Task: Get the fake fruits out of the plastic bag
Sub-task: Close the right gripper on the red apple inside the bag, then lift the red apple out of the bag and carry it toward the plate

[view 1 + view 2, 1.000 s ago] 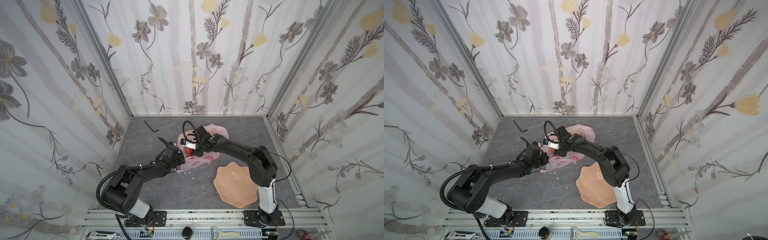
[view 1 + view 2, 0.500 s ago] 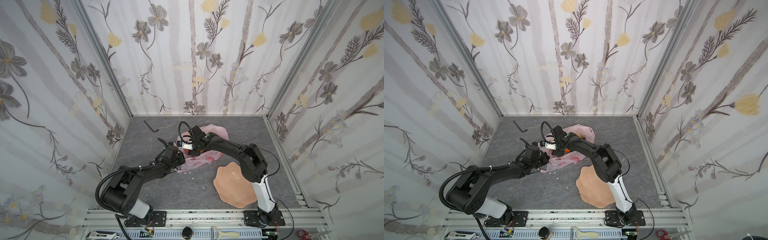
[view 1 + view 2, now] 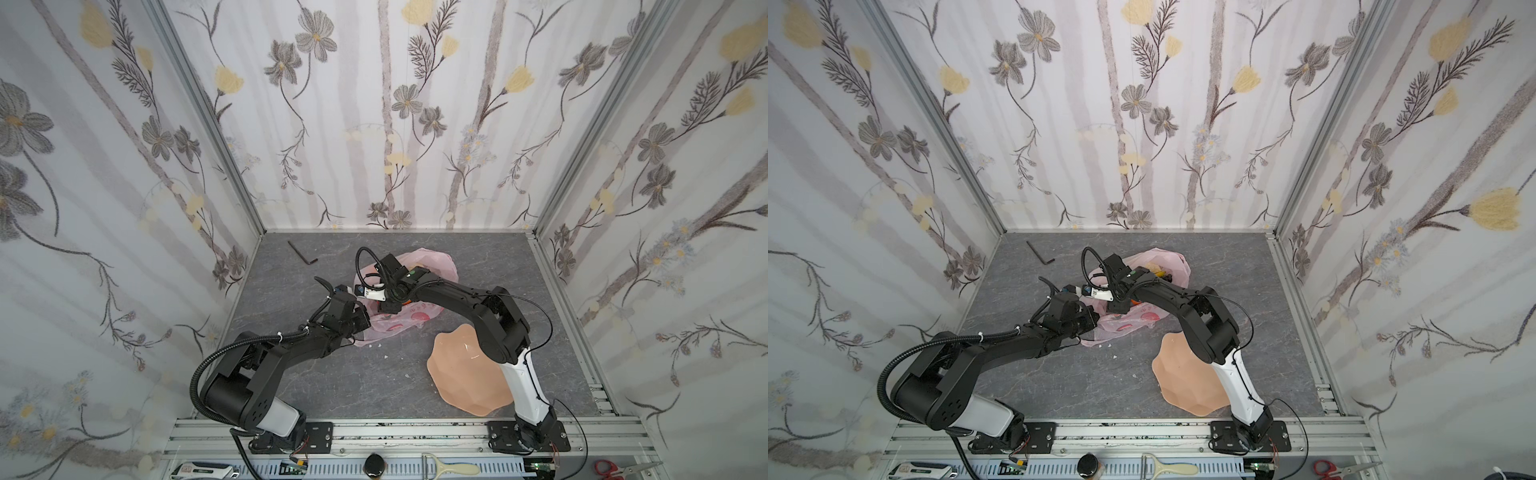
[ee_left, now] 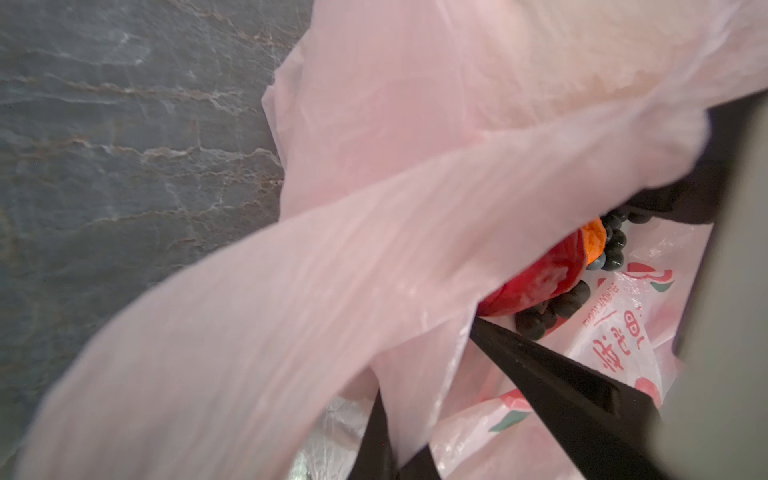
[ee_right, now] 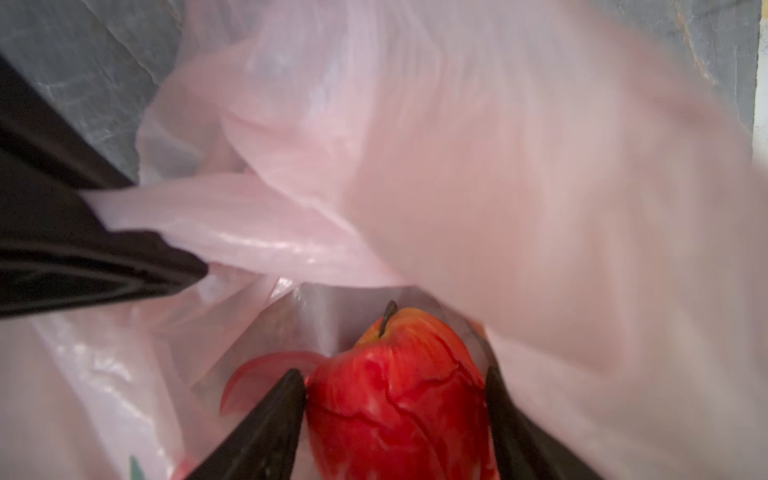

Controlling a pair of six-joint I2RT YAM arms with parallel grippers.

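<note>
The plastic bag (image 3: 436,270) (image 3: 1169,259) lies crumpled at the middle back of the floor, pale pink with red prints. My left gripper (image 3: 362,319) (image 3: 1091,322) (image 4: 399,453) is shut on a strip of the bag's film at its left end. My right gripper (image 3: 384,305) (image 3: 1115,307) (image 5: 392,374) reaches into the bag. Its fingers press both sides of a red fruit (image 5: 399,395) (image 4: 536,278). Beside that fruit lie an orange fruit (image 4: 594,245) and dark grapes (image 4: 540,316). A yellow piece (image 3: 1156,270) shows at the bag's far end.
A peach scalloped dish (image 3: 461,374) (image 3: 1183,374) lies front right, partly under the right arm. A black hex key (image 3: 301,252) (image 3: 1040,252) lies at the back left. Floral walls close three sides. A metal rail (image 3: 415,428) runs along the front.
The right gripper has moved a little to the left over the bag, toward the left gripper. The left arm has stayed where it was, still holding the bag.
</note>
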